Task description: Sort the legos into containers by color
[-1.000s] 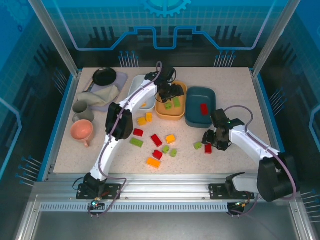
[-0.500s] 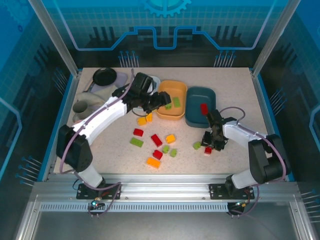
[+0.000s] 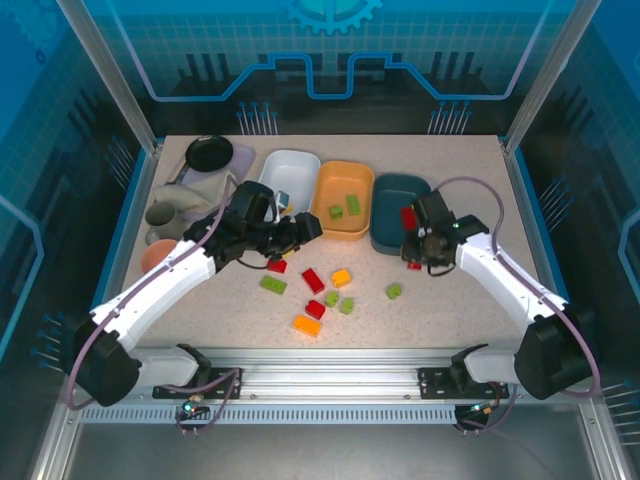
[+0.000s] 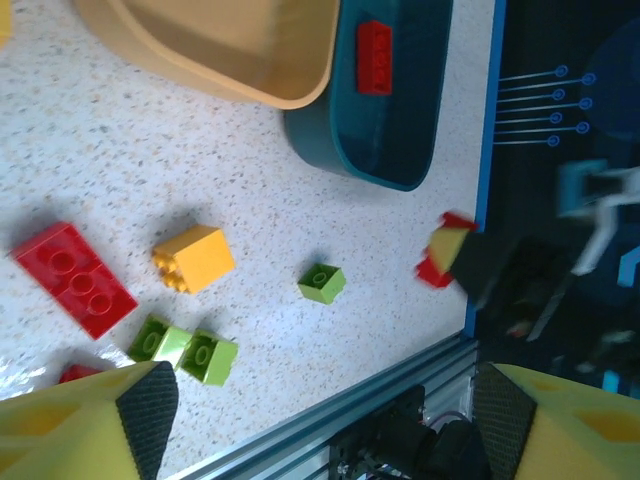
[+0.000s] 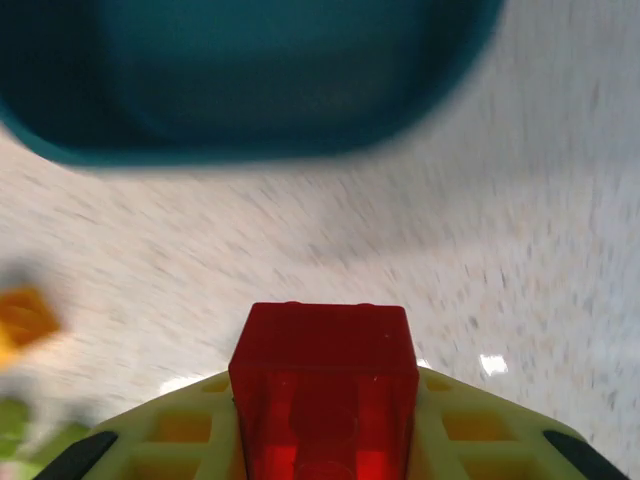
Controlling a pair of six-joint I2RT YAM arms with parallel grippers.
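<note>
Legos (image 3: 313,280) lie loose on the speckled table (image 3: 470,300) in front of the dishes. 9 show in the top view: 3 red, 4 light green and 2 orange-yellow. They cluster between the 2 arms, with 1 green brick (image 3: 394,291) apart to the right.

1 more piece, a red brick (image 5: 325,370), is pinched between the fingers of the right gripper (image 3: 414,258), whose jaws are closed on its sides. The right wrist view shows it over bare table, just short of the near wall of the teal dish (image 3: 383,238). Inside that dish lies a second red brick (image 3: 408,218).

The orange dish (image 3: 340,233) in the middle holds 2 green bricks (image 3: 353,204). The white dish (image 3: 290,155) stands to its left, its near end covered by the left arm, but an orange-yellow brick can be seen in it. The 3 dishes sit side by side in a row.

The left gripper (image 3: 300,232) hangs over the table just in front of the white and orange dishes, jaws spread wide with nothing between them.

Further left are a round black pan (image 3: 209,152), a grey cloth (image 3: 190,195) and a pinkish bowl (image 3: 155,256).
</note>
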